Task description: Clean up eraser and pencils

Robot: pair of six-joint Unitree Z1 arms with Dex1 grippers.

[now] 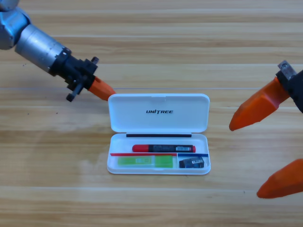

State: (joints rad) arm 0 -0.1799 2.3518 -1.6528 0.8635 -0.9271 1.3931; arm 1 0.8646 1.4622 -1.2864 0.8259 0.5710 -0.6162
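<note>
The white case [158, 111] lies open at the table's middle, its lid folded back. In its tray the red-capped pencil [163, 148] lies along the upper row. The green pencil [144, 161] fills the lower left compartment. The dark eraser [191, 163] sits in the lower right compartment. My left gripper [108, 92] reaches in from the upper left, its orange tip touching the lid's upper left corner. My right gripper [253, 158] waits at the right edge, open and holding nothing, clear of the case.
Bare wooden tabletop [57, 165] surrounds the case on every side. The left arm's grey body [38, 45] slants across the upper left corner.
</note>
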